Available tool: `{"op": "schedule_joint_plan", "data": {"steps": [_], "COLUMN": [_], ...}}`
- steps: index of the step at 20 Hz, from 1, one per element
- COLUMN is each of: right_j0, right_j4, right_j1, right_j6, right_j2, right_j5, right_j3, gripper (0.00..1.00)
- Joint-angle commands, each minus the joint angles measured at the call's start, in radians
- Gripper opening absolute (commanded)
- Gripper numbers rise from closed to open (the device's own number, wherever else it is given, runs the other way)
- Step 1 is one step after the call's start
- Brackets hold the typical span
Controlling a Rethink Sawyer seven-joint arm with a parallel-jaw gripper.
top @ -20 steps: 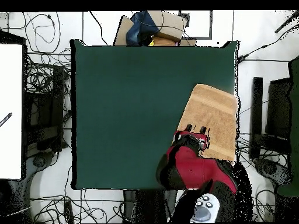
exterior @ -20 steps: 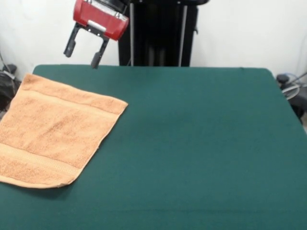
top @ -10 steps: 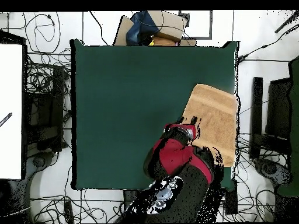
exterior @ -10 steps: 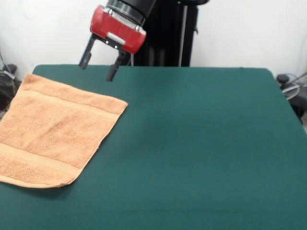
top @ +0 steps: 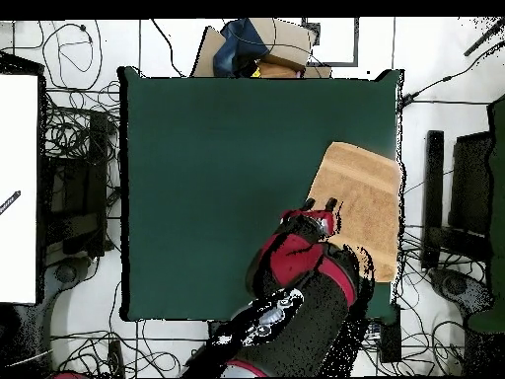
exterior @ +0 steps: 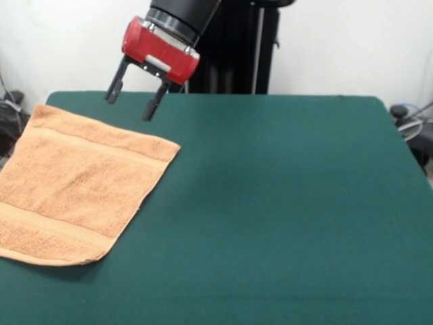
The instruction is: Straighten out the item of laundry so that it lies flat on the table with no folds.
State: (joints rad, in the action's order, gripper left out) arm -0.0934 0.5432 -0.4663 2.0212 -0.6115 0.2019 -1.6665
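The tan-orange towel (exterior: pixel 74 186) lies spread on the left part of the green table (exterior: pixel 284 203), its left edge reaching the table's side; a woven band runs near its far edge and another near its front edge. In the overhead view the towel (top: pixel 360 202) sits at the table's (top: pixel 217 168) right edge. My gripper (exterior: pixel 128 101) hangs open in the air above the towel's far right corner, with nothing between its two dark fingers. From overhead the gripper (top: pixel 319 205) is at the towel's left edge.
Cables and dark equipment (top: pixel 74 188) crowd the floor around the table. Cardboard and blue cloth (top: pixel 261 47) lie beyond the table's far edge in the overhead view. A white board (top: pixel 18 188) stands at the left.
The gripper swung right from above the table's far left corner, then came back slightly left and lower. The towel has not moved.
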Motion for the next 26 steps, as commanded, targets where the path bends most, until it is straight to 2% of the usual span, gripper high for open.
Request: {"op": "schedule_joint_plan", "data": {"steps": [1,7,12,16,20,26], "right_j0": [0.043,0.096,0.223,0.295,0.284,0.267], "right_j4": [-0.008,-0.014,0.008,-0.055,-0.11,-0.157], "right_j1": [-0.048,-0.15,-0.233,-0.239,-0.195,-0.154], "right_j6": [0.098,0.1,0.034,0.059,0.111,0.111], "right_j2": [0.122,0.218,0.415,0.509,0.491,0.474], "right_j5": [-0.017,-0.098,-0.221,-0.27,-0.257,-0.286], "right_j3": [0.015,0.005,-0.021,-0.029,0.013,0.071], "gripper": [1.0,1.0,1.0,1.0,1.0,1.0]}}
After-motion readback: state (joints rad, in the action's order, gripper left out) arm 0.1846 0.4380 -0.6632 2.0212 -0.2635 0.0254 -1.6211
